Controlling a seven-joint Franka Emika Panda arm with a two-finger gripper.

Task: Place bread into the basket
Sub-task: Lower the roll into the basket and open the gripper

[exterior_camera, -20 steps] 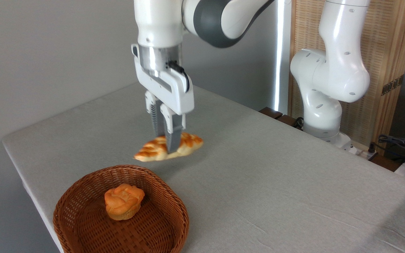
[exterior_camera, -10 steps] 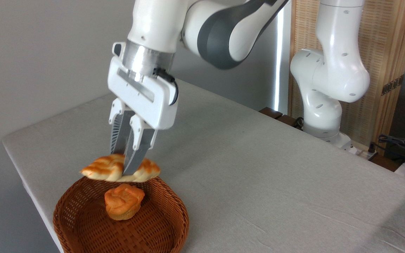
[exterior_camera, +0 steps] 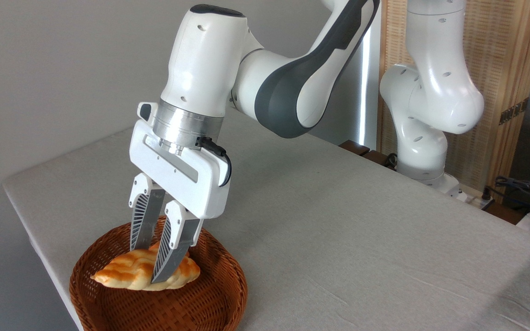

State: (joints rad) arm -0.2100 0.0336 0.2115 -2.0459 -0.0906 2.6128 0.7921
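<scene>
Nearest the camera, the basket (exterior_camera: 210,303) sits at the front left corner of the tabletop (exterior_camera: 338,239), which is covered in plain grey cloth, lightly creased. The bread (exterior_camera: 127,275) is inside the basket's rim, lying lengthwise left to right; whether it rests on the basket floor or on something beneath it, I cannot tell. My pincer (exterior_camera: 147,265) comes down from above, its jaws opening around the middle of the bread, one finger (exterior_camera: 169,250) in front of it and one behind. Beyond, the tabletop runs back to a plain grey wall (exterior_camera: 62,69). At far right stand my base (exterior_camera: 423,151), a wooden slatted screen (exterior_camera: 509,69) and some cables (exterior_camera: 522,191).
</scene>
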